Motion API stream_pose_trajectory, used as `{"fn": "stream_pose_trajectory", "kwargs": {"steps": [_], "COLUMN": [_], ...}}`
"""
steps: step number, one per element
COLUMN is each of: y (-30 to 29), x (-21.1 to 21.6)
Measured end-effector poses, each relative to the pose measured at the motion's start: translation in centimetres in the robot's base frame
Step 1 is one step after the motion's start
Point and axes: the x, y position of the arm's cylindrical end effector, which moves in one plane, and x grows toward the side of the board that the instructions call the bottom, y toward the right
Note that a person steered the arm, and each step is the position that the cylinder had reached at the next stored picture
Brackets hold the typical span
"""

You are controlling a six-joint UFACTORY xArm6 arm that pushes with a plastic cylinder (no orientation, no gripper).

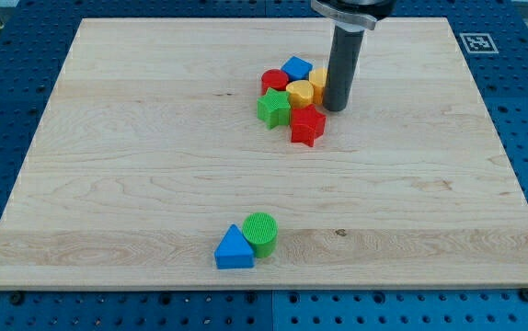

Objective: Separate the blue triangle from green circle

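The blue triangle [235, 249] lies near the view's bottom, just left of centre, on the wooden board [135, 165]. The green circle [262, 232] sits right against its upper right side, touching it. My tip [337, 108] is far above them in the view, at the right edge of a cluster of blocks near the view's top centre. The tip stands beside the yellow blocks there, well apart from the blue triangle and green circle.
The cluster by my tip holds a red circle [274, 80], a blue block [296, 68], a yellow heart [301, 93], a yellow hexagon [318, 84] partly hidden by the rod, a green star [273, 108] and a red star [307, 124].
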Motion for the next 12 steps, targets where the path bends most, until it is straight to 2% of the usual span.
{"fn": "stream_pose_trajectory", "kwargs": {"steps": [1, 2, 3, 4, 5, 7, 10, 12], "y": [0.0, 2.9, 6.0, 6.6, 6.6, 6.6, 6.6, 4.1], "x": [0.0, 2.6, 8.6, 11.7, 11.7, 16.4, 18.0, 23.5]}}
